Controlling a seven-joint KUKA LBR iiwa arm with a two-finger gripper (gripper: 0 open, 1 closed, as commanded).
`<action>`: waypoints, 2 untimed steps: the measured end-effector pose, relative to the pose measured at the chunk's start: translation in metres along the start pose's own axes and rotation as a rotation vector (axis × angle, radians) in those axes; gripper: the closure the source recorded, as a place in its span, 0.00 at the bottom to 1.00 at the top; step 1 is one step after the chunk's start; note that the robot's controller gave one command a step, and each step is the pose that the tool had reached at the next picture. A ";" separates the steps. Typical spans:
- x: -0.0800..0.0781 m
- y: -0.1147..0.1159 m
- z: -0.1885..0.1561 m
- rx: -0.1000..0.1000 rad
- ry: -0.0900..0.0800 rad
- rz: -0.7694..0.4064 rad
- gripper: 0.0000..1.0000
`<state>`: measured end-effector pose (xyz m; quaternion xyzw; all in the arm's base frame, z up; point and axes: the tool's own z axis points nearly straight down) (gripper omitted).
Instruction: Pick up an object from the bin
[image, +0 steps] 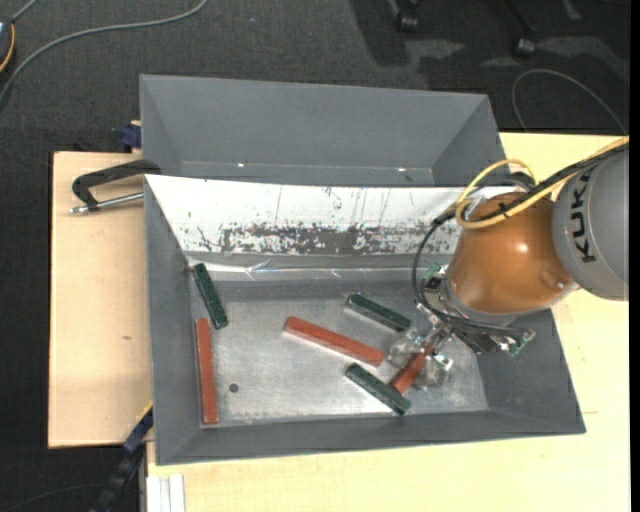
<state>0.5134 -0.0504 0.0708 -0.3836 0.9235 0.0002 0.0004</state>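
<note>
Right now I see the gripper low over the floor of the grey bin, with a short red stick directly beneath the jaws. I cannot tell whether the jaws are apart or closed on it. Just below-left of the jaws a dark green stick touches that red one. Just above-left lies another green stick, and a long red stick lies farther left. Well apart, by the opposite wall, are a green stick and a red stick.
</note>
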 end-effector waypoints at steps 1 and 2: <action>-0.076 -0.008 -0.104 0.010 -0.014 -0.035 1.00; -0.039 -0.009 -0.183 0.011 -0.009 -0.009 1.00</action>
